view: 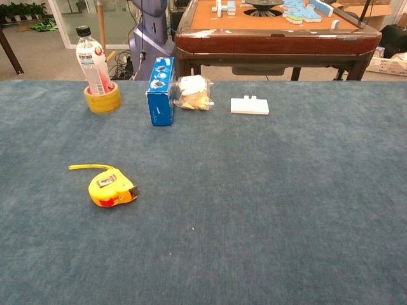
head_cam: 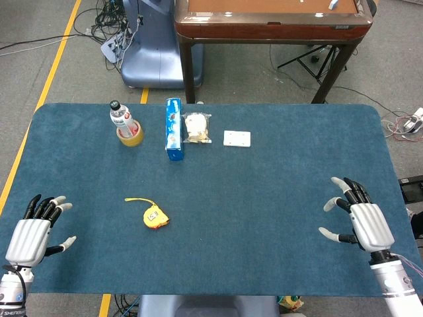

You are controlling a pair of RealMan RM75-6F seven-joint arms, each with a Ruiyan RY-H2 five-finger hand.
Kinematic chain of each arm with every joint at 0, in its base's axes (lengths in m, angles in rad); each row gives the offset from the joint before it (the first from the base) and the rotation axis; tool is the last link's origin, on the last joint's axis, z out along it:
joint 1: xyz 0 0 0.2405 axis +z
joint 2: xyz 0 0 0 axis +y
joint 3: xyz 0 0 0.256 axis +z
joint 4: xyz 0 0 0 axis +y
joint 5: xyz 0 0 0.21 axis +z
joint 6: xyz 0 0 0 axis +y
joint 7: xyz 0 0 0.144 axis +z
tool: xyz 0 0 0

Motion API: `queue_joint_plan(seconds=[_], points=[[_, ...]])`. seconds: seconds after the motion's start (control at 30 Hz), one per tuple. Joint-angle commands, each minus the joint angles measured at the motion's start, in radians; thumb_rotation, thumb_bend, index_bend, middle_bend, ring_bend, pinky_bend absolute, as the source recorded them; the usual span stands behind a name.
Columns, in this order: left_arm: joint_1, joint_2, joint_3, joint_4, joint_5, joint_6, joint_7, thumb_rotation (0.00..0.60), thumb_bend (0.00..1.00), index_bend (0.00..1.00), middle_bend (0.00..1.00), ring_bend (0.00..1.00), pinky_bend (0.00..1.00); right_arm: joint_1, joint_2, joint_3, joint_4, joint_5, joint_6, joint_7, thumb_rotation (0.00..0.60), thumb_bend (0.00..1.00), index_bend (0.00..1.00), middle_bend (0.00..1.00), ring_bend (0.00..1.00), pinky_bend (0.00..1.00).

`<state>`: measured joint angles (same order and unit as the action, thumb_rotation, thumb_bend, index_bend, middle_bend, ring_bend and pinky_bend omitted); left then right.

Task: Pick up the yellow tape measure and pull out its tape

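Observation:
The yellow tape measure (head_cam: 156, 217) (view: 112, 189) lies on the blue table, left of centre, with a thin yellow strap (head_cam: 136, 199) (view: 89, 167) curling off its far-left side. No tape is drawn out. My left hand (head_cam: 36, 229) hovers over the near left corner with fingers spread, holding nothing, well left of the tape measure. At the near right, my right hand (head_cam: 360, 219) also has its fingers apart and holds nothing. Neither hand shows in the chest view.
Along the far side of the blue table (head_cam: 277, 198) stand a water bottle (head_cam: 120, 117) inside a yellow tape roll (head_cam: 131, 135), a blue box (head_cam: 173, 129), a bagged snack (head_cam: 197, 127) and a white block (head_cam: 236, 138). A wooden table (head_cam: 271, 23) stands behind.

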<state>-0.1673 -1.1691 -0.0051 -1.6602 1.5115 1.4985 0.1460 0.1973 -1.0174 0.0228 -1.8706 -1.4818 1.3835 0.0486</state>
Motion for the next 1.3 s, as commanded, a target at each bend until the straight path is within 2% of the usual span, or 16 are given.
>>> queue_joint_plan(seconds=[0.03, 0.3, 0.57, 0.83, 1.3], points=[[-0.003, -0.008, 0.001, 0.01, 0.009, -0.009, -0.008, 0.6, 0.15, 0.27, 0.19, 0.13, 0.02, -0.005, 0.002, 0.002, -0.004, -0.005, 0.007, -0.002, 0.6, 0.2, 0.49, 0.11, 0.0, 0.0], [-0.07, -0.013, -0.009, 0.064, 0.059, -0.094, -0.063, 0.6, 0.15, 0.27, 0.19, 0.13, 0.02, -0.009, 0.021, 0.03, -0.019, 0.004, 0.023, 0.009, 0.6, 0.2, 0.49, 0.11, 0.0, 0.0], [-0.225, -0.048, -0.013, 0.202, 0.138, -0.275, -0.206, 0.6, 0.15, 0.25, 0.19, 0.12, 0.02, 0.002, 0.048, 0.063, -0.037, 0.059, -0.005, 0.025, 0.6, 0.2, 0.48, 0.11, 0.0, 0.0], [-0.384, -0.101, -0.008, 0.259, 0.203, -0.451, -0.158, 0.6, 0.15, 0.2, 0.16, 0.1, 0.02, 0.0, 0.057, 0.066, -0.049, 0.078, -0.024, 0.032, 0.6, 0.2, 0.48, 0.11, 0.0, 0.0], [-0.542, -0.22, 0.015, 0.386, 0.245, -0.572, -0.221, 0.6, 0.15, 0.2, 0.16, 0.07, 0.02, -0.021, 0.066, 0.066, -0.056, 0.089, -0.014, 0.025, 0.6, 0.2, 0.48, 0.11, 0.0, 0.0]])
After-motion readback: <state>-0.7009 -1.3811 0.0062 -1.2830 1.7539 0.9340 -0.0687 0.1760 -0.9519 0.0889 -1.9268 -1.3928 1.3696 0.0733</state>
